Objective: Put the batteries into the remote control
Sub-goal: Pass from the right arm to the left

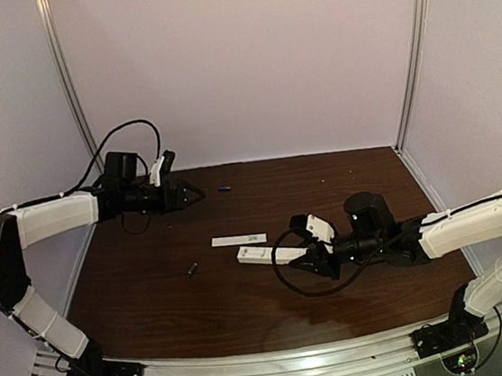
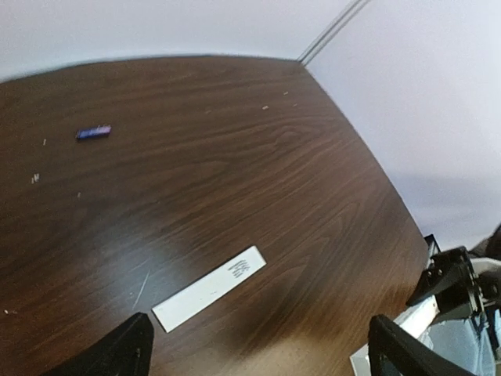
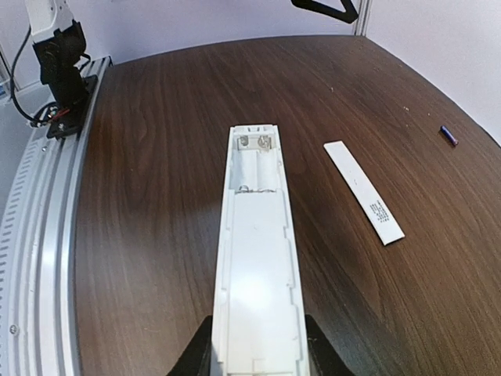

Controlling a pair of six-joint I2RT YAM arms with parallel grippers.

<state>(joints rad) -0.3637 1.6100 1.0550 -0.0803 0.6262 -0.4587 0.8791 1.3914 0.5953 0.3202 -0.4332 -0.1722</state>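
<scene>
The white remote control (image 1: 266, 255) is held back side up above the table's middle. My right gripper (image 1: 312, 257) is shut on its near end. In the right wrist view the remote (image 3: 257, 258) runs away from my fingers, and its open battery compartment (image 3: 257, 160) at the far end is empty. A bluish-purple battery (image 1: 224, 189) lies at the back, just right of my open, empty left gripper (image 1: 195, 192). It also shows in the left wrist view (image 2: 94, 132) and the right wrist view (image 3: 448, 135). A second dark battery (image 1: 191, 269) lies left of the remote.
A thin flat white strip (image 1: 239, 240) with dark print lies just behind the remote; it also shows in the left wrist view (image 2: 210, 288) and the right wrist view (image 3: 364, 192). A metal rail (image 1: 271, 367) runs along the near edge. Pale walls enclose the brown table.
</scene>
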